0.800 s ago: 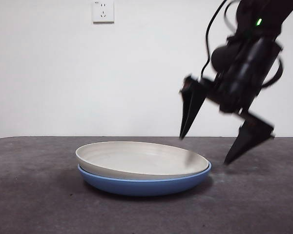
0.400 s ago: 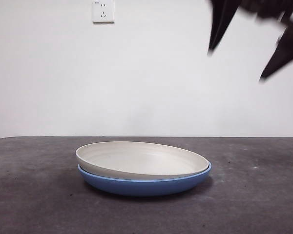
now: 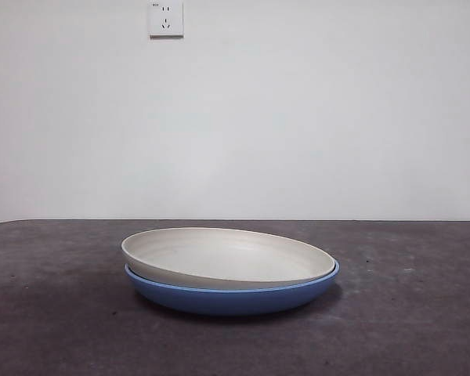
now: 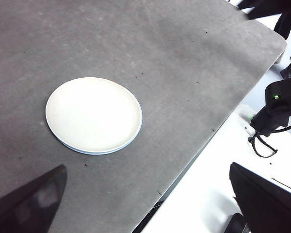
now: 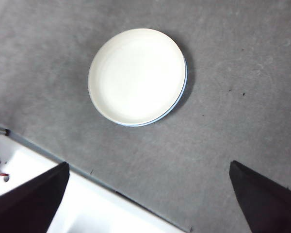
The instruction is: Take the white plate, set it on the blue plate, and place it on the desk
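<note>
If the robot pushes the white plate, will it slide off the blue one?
Probably it slides a bit: the white plate sits slightly off-centre in the glossy blue plate, whose raised rim may catch it. It looks stiff, so likely won't bend. Wide and shallow, it seems unlikely to tip over.

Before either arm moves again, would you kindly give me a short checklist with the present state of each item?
1. White plate sits in the blue plate: ok.
2. White plate centred: not ok, it is offset, and the blue rim shows along one side only.
3. Stack rests flat on the desk: ok.
4. Left pincer open, holding nothing: ok.
5. Right pincer open, holding nothing: ok.
6. Both pincers high above the stack and out of the front view: ok.
</note>
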You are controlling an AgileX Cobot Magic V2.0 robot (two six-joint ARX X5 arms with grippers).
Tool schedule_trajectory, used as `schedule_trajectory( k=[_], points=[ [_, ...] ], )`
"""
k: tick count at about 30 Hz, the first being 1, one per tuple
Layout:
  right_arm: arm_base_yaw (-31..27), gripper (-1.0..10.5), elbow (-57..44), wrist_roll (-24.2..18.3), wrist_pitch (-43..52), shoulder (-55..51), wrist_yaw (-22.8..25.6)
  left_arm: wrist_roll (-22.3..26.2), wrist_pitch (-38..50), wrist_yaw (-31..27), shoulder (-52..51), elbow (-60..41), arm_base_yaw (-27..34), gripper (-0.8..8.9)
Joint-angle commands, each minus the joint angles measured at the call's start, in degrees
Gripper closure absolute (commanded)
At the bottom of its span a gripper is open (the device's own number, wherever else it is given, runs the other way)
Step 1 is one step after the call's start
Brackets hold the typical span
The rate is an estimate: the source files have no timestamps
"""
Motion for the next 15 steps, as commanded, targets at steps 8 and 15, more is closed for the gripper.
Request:
schedule_trajectory(
  k=[8, 15],
  points=[
    [0.3, 3.6, 1.0, -0.6, -5.1, -17.4, 1.9, -0.6, 0.4, -0.1, 0.3, 0.6, -0.4, 2.42],
    [0.2, 3.6, 1.0, -0.5, -5.1, -21.8, 2.8, -1.5, 0.4, -0.1, 0.3, 0.6, -0.4, 2.56]
  ],
)
